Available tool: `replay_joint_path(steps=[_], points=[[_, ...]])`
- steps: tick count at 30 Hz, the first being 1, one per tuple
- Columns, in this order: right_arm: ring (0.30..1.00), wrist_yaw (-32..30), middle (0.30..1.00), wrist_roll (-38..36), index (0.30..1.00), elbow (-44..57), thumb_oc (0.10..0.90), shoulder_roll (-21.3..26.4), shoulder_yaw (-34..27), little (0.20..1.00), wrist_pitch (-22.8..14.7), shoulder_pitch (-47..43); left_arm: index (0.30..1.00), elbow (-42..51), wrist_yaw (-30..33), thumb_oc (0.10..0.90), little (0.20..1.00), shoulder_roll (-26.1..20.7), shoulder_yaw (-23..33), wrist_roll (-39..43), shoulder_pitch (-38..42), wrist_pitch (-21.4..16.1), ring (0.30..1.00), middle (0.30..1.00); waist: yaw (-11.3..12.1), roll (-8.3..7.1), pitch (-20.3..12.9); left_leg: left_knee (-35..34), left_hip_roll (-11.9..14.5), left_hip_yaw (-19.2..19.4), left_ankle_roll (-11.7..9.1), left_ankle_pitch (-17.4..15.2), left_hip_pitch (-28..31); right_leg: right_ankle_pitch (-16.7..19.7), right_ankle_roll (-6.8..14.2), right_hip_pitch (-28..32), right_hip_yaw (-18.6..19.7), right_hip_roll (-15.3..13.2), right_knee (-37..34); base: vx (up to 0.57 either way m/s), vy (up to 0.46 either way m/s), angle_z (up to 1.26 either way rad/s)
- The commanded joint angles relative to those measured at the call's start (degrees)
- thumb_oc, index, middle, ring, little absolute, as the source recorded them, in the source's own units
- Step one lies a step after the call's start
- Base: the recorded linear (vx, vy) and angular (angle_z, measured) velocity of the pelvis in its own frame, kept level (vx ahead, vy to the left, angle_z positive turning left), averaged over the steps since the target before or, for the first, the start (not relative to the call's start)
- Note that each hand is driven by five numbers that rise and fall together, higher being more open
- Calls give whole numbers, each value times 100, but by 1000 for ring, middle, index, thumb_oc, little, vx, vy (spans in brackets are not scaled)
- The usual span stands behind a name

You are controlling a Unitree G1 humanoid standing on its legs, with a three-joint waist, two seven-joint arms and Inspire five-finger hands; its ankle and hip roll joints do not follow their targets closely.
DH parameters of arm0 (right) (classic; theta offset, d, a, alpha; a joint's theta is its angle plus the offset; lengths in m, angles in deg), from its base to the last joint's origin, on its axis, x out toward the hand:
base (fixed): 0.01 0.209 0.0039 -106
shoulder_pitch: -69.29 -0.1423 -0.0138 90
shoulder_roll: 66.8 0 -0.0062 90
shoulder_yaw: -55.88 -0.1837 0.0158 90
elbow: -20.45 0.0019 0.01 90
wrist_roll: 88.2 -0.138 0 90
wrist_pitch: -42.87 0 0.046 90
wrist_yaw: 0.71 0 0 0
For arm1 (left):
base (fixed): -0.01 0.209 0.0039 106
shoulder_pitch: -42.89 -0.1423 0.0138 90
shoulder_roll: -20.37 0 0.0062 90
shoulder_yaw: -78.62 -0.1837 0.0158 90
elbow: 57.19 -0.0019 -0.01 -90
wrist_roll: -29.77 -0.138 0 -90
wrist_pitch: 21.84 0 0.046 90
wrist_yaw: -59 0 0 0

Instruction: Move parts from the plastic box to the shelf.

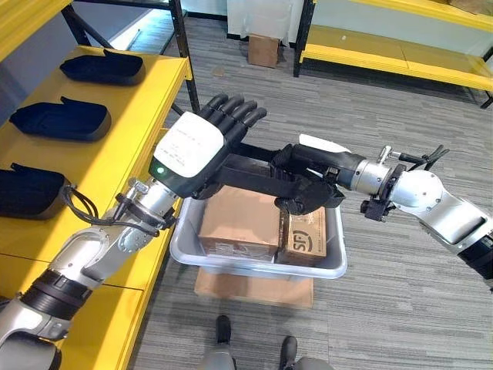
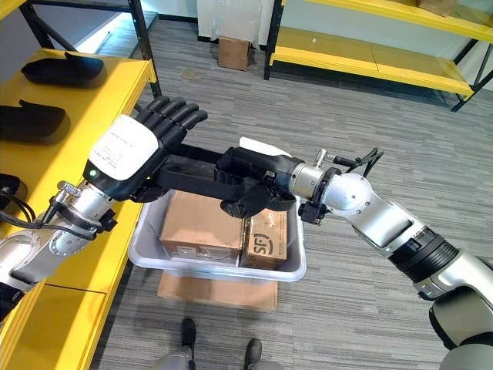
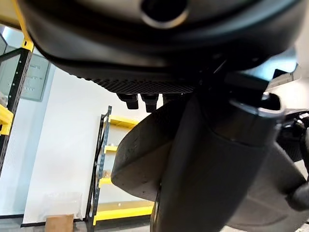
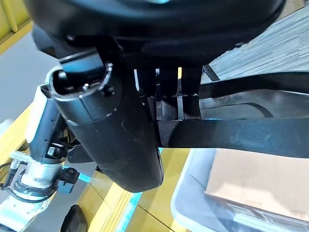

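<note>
A long black part (image 1: 250, 179) hangs level above the grey plastic box (image 1: 254, 267), held between my two hands. My right hand (image 1: 312, 185) is shut on its right end, fingers curled round it (image 4: 169, 96). My left hand (image 1: 199, 148), with its white back plate facing up, lies against the part's left end with its fingers (image 1: 235, 112) straight and pointing away from me. The box holds two cardboard cartons (image 1: 239, 221). The yellow shelf (image 1: 142, 116) stands at the left with three black parts (image 1: 62, 119) lying on it.
The shelf's black upright post (image 1: 183, 54) rises just beyond my left hand. The plastic box sits on a flat cardboard sheet (image 1: 254, 287) on the grey floor. A small carton (image 1: 263, 50) and another yellow rack (image 1: 400, 58) stand at the back.
</note>
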Motion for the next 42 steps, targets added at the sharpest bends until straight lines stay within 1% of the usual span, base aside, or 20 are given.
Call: replay_joint_path(steps=[1,8,9,10,11,12,15,23,29,33,34,35,36,42], points=[[300,-192,300,-594,300,541,400,-175,108,300,-917,-634,1000,-169,434,900,1000,5,-126,257,676,-198,1000,1000,-106,-221,-864,-59,550,153,-566,-724,700,-126,620,146,231,-496,97,5,8,-5],[300,-214,300,-585,300,552,400,-247,103,300,-945,-654,1000,-211,381,900,1000,-26,-371,171,763,-239,1000,1000,-125,-215,-864,-59,553,187,-559,-735,723,-116,618,149,274,-500,90,5,3,-3],[300,-246,300,-554,300,530,400,-284,121,300,-981,-688,1000,-243,350,900,1000,-8,-475,152,775,-253,1000,1000,-138,-213,-865,-59,553,208,-559,-734,735,-115,620,157,286,-503,85,0,0,0],[300,-254,300,-549,300,523,400,-287,128,300,-980,-688,811,-254,327,765,811,-2,-515,159,768,-265,811,811,-146,-210,-861,-59,556,213,-560,-735,737,-116,621,158,292,-504,89,0,0,0],[300,-254,300,-548,300,522,400,-288,128,300,-980,-687,649,-258,328,649,649,-1,-519,160,772,-267,649,649,-144,-210,-861,-59,556,213,-560,-735,738,-116,621,158,292,-504,89,0,0,0],[300,-266,300,-548,300,515,400,-304,134,300,-981,-692,300,-280,324,400,300,7,-553,158,781,-269,300,300,-146,-207,-862,-59,557,212,-559,-733,739,-121,620,159,294,-503,95,0,0,0],[300,-283,300,-531,300,508,400,-357,132,300,-1005,-708,300,-277,291,400,300,1,-698,111,852,-304,300,300,-161,-188,-859,-59,560,228,-551,-738,754,-128,620,165,302,-505,105,0,0,0],[300,-308,300,-501,300,498,400,-406,90,300,-1029,-662,300,-277,273,400,300,19,-734,114,846,-322,300,300,-185,-163,-853,-59,560,232,-543,-750,785,-149,613,170,318,-497,123,0,0,0],[300,-339,300,-396,300,469,400,-387,-23,300,-1056,-541,300,-333,276,400,300,-3,-552,161,604,-332,300,300,-174,-143,-866,-59,550,245,-527,-769,843,-179,612,203,326,-508,148,0,0,0],[300,-395,300,-344,300,434,400,-438,-82,300,-1081,-518,300,-342,296,400,300,2,-508,162,584,-326,300,300,-174,-138,-868,-59,545,242,-521,-779,853,-184,616,210,337,-512,156,0,0,0],[316,-421,316,-319,316,423,412,-447,-110,316,-1091,-512,300,-338,307,400,300,-7,-494,158,576,-325,300,300,-175,-135,-867,-59,546,243,-519,-781,853,-186,617,211,341,-514,158,0,0,0],[421,-443,421,-302,421,415,486,-460,-146,421,-1091,-488,300,-348,313,400,300,-5,-482,149,560,-316,300,300,-180,-130,-866,-59,547,249,-517,-781,855,-187,617,210,344,-518,163,7,3,-3],[1000,-493,1000,-271,1000,391,900,-485,-206,1000,-1090,-445,300,-362,320,400,300,-6,-469,137,540,-313,300,300,-180,-133,-872,-59,545,251,-516,-785,861,-184,618,216,346,-520,156,18,5,-6],[1000,-737,1000,-74,1000,372,900,-524,-588,1000,-1105,-258,300,-447,319,400,300,-80,-215,109,238,-286,300,300,-193,-98,-894,-59,531,254,-500,-803,894,-197,616,238,363,-529,165,13,2,-7]])
